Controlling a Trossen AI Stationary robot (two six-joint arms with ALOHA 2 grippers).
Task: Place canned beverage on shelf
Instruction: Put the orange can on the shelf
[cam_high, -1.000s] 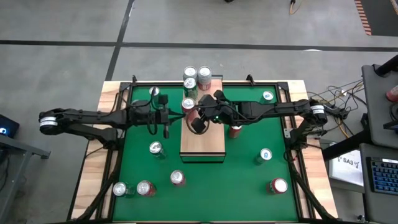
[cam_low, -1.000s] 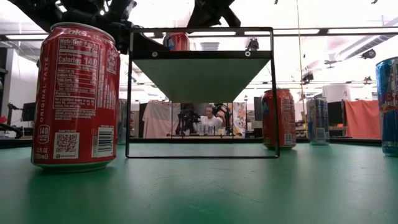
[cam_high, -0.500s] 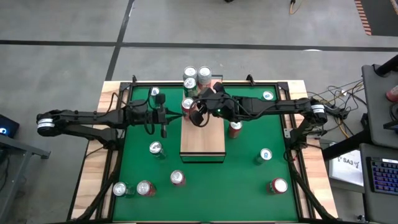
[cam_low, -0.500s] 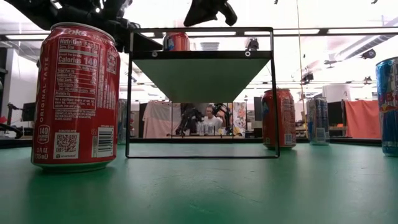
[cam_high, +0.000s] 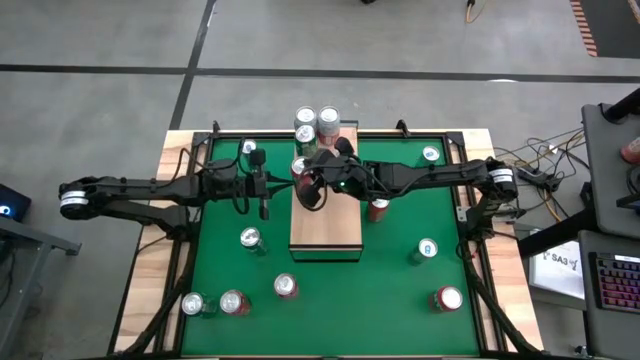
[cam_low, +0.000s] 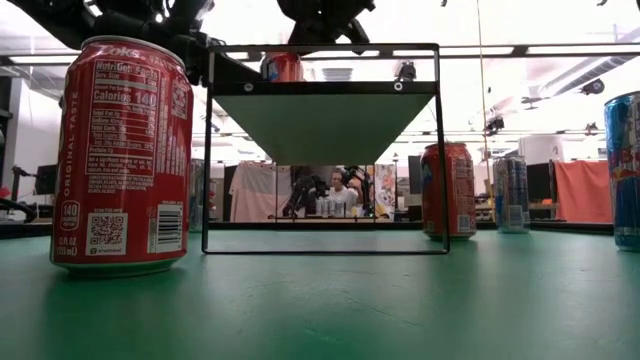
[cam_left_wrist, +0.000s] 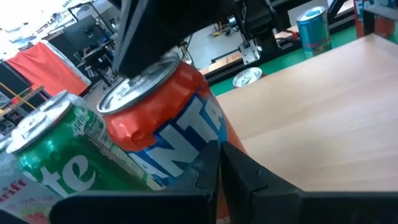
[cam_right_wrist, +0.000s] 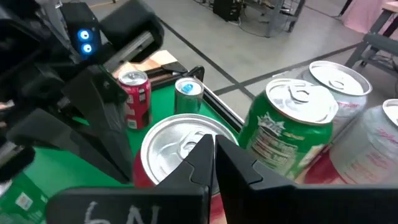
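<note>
On the far end of the shelf, an orange soda can stands upright on the pale board, with a green can just beside it toward the back and more cans clustered on the shelf's far edge. Both arms reach in from opposite sides and meet at this can.

Seen from its wrist camera, the left gripper has its two dark fingers pressed together with no gap, their tips right against the lower side of the orange can; it holds nothing. From above, the left gripper sits at the shelf's left edge, level with the can.

Over the can's silver top hangs the right gripper, fingers likewise clenched tight and empty. Whether its tips actually touch the lid is hard to say from these angles; they look at most just above it.

From table height, the can's red-orange top shows on the raised board, with the dark right gripper directly above it.
</note>
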